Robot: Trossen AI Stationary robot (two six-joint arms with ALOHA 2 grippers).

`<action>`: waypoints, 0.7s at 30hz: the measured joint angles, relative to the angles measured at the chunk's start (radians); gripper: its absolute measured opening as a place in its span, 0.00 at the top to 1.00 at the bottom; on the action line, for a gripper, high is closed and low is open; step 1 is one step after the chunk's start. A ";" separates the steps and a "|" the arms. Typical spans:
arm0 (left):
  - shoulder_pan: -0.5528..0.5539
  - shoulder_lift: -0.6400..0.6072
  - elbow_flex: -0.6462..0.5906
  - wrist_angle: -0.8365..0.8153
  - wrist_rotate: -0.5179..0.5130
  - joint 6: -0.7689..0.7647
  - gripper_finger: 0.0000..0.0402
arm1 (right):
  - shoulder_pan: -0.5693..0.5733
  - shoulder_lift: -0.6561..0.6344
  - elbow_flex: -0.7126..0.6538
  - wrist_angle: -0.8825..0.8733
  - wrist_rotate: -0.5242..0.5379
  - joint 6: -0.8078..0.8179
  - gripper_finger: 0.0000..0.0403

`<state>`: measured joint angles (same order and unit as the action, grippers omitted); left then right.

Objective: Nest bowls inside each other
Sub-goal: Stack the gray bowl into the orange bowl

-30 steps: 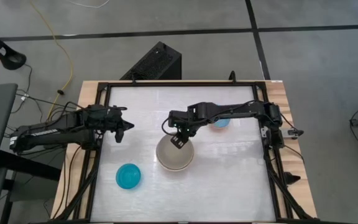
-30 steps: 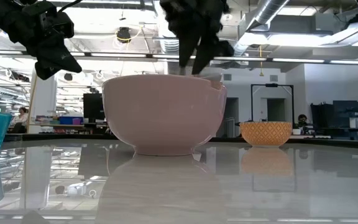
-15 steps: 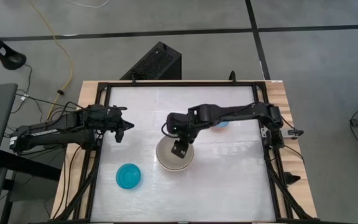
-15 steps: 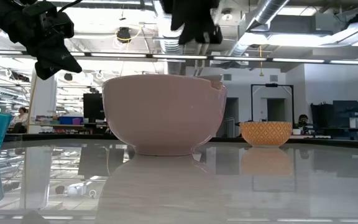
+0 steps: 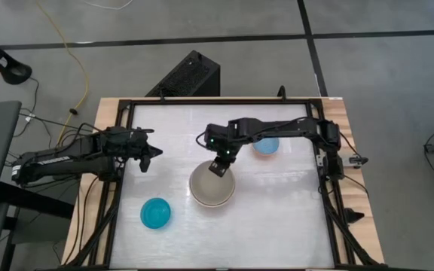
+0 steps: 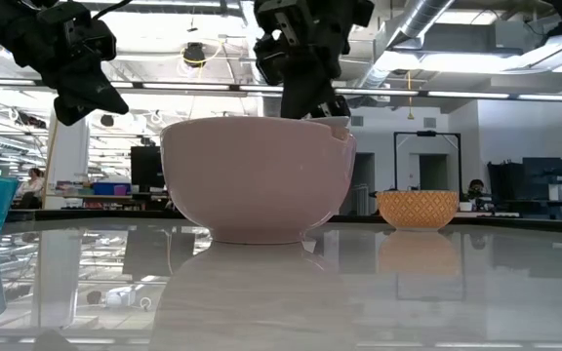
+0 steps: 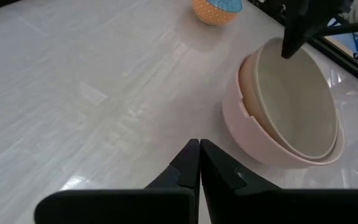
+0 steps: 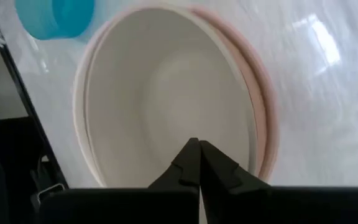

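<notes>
A salmon-pink bowl (image 5: 212, 188) stands mid-table with cream and beige bowls (image 7: 294, 102) nested in it. The inner rim (image 6: 338, 124) rises slightly above the pink rim on one side. A teal bowl (image 5: 156, 214) rests near left. A small bowl (image 5: 266, 144), light blue inside and orange outside (image 6: 417, 209), rests far right. My right gripper (image 5: 218, 167) is shut, slanting down at the stack's far rim. My left gripper (image 5: 157, 154) hovers shut to the stack's left. My right gripper's shut fingertips (image 6: 332, 109) stand right at the far rim of the inner bowl (image 7: 272, 50), coming slanting down from the far side. I cannot tell whether they touch it.
Black frame rails (image 5: 119, 173) run along the table's left, right and far edges. A black box (image 5: 187, 75) lies on the floor beyond the far edge. Bare tabletop (image 5: 285, 218) lies near right of the stack.
My right gripper's fingers stood open at the stack's rim and have shut. It rose off the rim, rolled, and came back down at the far rim. The bowls have stayed where they were.
</notes>
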<state>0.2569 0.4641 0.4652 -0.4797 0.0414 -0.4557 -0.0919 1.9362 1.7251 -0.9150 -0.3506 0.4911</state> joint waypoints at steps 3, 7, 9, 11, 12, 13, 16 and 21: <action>0.000 0.000 0.000 0.000 0.000 0.000 1.00 | -0.015 0.000 0.000 -0.011 -0.014 0.002 0.89; 0.000 0.000 0.000 0.000 0.000 -0.002 1.00 | -0.031 0.001 0.000 -0.030 -0.018 -0.009 0.89; -0.001 0.000 0.000 0.000 0.000 -0.002 1.00 | -0.040 0.007 0.000 -0.030 -0.018 -0.010 0.91; -0.001 0.000 0.000 0.000 0.001 -0.002 1.00 | -0.049 0.009 0.000 -0.039 -0.011 -0.006 0.93; -0.001 0.000 0.000 0.000 0.001 -0.002 1.00 | -0.052 0.009 0.000 -0.047 -0.007 -0.005 0.94; -0.001 0.000 0.000 0.000 0.001 -0.002 1.00 | -0.055 0.009 0.000 -0.054 0.000 -0.003 0.94; -0.001 0.000 0.000 0.000 0.001 -0.001 1.00 | -0.056 0.009 0.000 -0.073 0.016 -0.002 0.93; 0.000 0.000 0.000 0.000 0.001 0.011 1.00 | -0.054 0.009 0.000 -0.086 0.006 -0.002 0.91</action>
<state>0.2565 0.4641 0.4652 -0.4797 0.0421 -0.4446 -0.1455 1.9453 1.7252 -1.0011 -0.3442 0.4893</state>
